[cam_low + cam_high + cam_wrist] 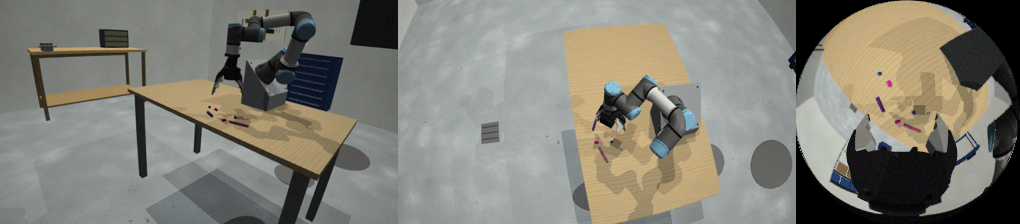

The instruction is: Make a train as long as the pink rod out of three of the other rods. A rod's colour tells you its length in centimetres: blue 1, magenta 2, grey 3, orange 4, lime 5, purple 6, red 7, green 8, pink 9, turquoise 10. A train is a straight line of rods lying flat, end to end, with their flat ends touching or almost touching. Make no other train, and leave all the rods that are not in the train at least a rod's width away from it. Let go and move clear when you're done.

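The pink rod [603, 154] [239, 124] [912, 128] lies flat near the table's left edge. A magenta rod [596, 142] [223, 119] [897, 121] lies just off one end of it, a little apart. A small blue rod [612, 142] [235, 117] [914, 112] lies beside them. The purple rod [594, 124] [210, 114] [880, 103] lies further back. A second magenta rod [216, 109] [889, 83] and a second blue rod [209, 106] [879, 73] lie beyond it; the arm hides them in the top view. My gripper [608, 124] [227, 88] [902, 114] is open and empty, high above the rods.
The wooden table [615, 46] [174, 90] carries the arm's grey mount [691, 93] [258, 93] at its right side. A second table with a dark box [113, 38] stands far off at the left wall.
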Controlling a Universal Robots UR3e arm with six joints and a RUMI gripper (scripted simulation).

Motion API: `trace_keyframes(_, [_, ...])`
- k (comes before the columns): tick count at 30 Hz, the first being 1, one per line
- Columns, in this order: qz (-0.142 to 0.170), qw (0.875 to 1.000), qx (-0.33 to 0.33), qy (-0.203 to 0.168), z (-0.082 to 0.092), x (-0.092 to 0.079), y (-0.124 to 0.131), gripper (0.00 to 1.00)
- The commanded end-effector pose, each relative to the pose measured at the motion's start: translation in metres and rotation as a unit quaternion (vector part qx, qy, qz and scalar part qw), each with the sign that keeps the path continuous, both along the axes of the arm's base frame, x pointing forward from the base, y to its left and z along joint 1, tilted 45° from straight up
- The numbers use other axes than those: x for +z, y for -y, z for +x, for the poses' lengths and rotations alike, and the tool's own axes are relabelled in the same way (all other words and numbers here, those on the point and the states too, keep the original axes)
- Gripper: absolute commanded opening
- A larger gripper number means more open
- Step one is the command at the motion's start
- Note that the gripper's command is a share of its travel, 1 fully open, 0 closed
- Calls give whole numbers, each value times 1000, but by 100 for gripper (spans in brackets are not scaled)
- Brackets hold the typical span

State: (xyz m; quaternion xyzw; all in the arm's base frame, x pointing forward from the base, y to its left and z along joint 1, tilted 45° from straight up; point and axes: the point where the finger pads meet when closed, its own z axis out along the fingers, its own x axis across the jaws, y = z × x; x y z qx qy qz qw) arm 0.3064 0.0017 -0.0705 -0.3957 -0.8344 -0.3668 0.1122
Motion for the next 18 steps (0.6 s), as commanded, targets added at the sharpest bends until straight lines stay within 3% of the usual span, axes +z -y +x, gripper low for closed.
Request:
trace_keyframes(1, [-12,998,46,51,0,-24,19,100])
trace_keyframes(10, [-19,989,100,105,-10,-56,37,100])
trace_keyframes(18, [-20,988,107,112,-11,-61,39,100])
